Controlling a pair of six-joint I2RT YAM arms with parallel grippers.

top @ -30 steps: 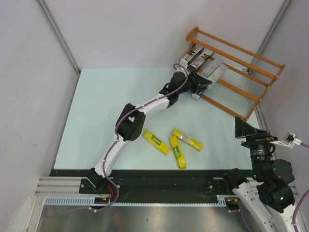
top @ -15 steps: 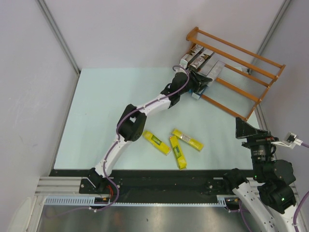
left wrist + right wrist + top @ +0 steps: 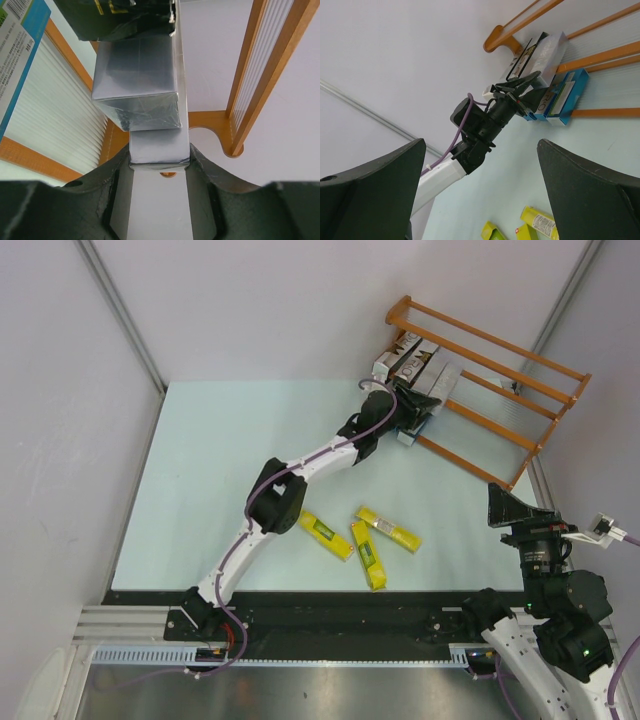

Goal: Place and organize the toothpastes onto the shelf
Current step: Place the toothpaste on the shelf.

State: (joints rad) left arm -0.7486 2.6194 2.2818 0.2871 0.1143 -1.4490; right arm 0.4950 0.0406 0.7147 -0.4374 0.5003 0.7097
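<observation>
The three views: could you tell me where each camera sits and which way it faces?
Top external: above and behind the bases, looking down on the table; both arms show.
Left wrist: on the left arm, looking along the left gripper at the silver-grey carton it clamps, shelf beyond.
Right wrist: on the right arm, facing the left arm and shelf; the open right gripper frames it.
Top external and right wrist share the yellow cartons.

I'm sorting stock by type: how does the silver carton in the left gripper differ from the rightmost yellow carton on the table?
The silver carton is silver-grey; the rightmost yellow carton is bright yellow. The silver carton is clamped in the left gripper at the shelf; the yellow carton lies loose on the table, no gripper near. Both are long, narrow boxes.
</observation>
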